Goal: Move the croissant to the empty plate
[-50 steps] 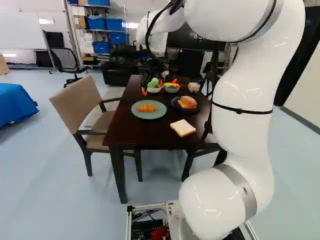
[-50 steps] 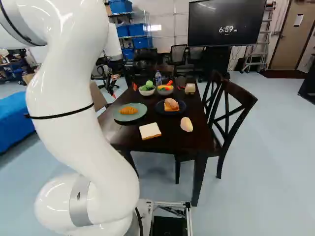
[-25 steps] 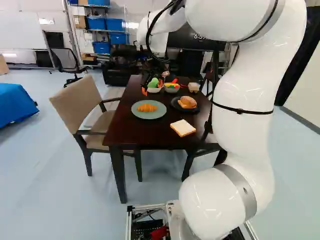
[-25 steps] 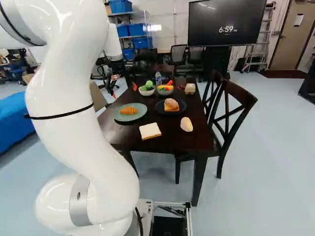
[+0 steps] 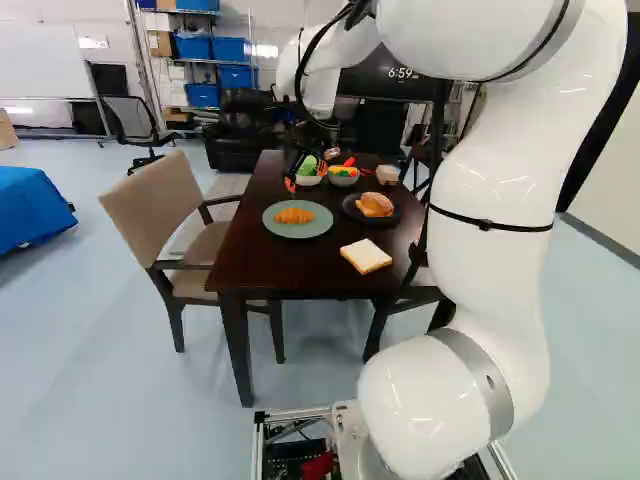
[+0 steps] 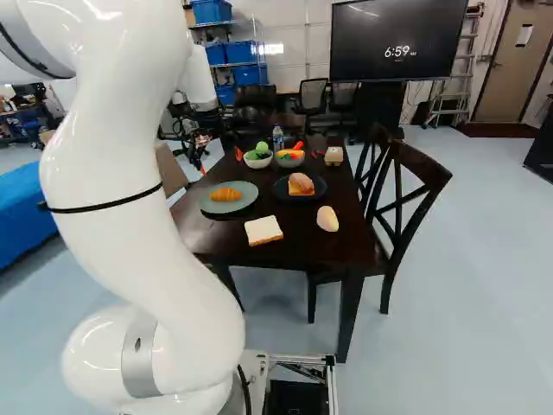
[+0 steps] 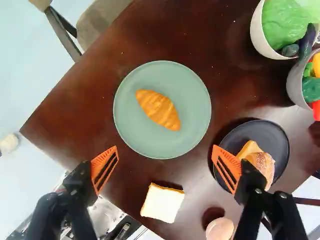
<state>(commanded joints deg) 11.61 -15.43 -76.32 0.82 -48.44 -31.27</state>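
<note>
In the right base view my gripper (image 6: 221,161) hangs above the table's far left part. The wrist view looks down past the gripper (image 7: 165,151), open, its orange-padded fingers wide apart with nothing between them. Ahead of the fingers, a golden-brown croissant (image 7: 158,109) lies on a green plate (image 7: 192,130); the same croissant (image 5: 294,216) and plate (image 5: 317,228) show in the left base view. A dark plate (image 7: 281,142) beside it carries a round bun (image 7: 263,165) and a piece of toast; one finger partly covers that plate from the camera's side.
On the dark wooden table (image 6: 276,246) are white bread (image 6: 263,230), a pale oval item (image 6: 327,219), two bowls of toy vegetables (image 6: 257,162) (image 6: 290,161), a bottle (image 6: 277,138) and a small pale item (image 6: 333,156). Chairs (image 5: 160,205) (image 6: 415,186) stand at both sides.
The arm has shifted slightly against its lowest joint, rightward in the left base view and leftward in the right one; the gripper has moved a little with it. Base, plates and croissant stay put.
</note>
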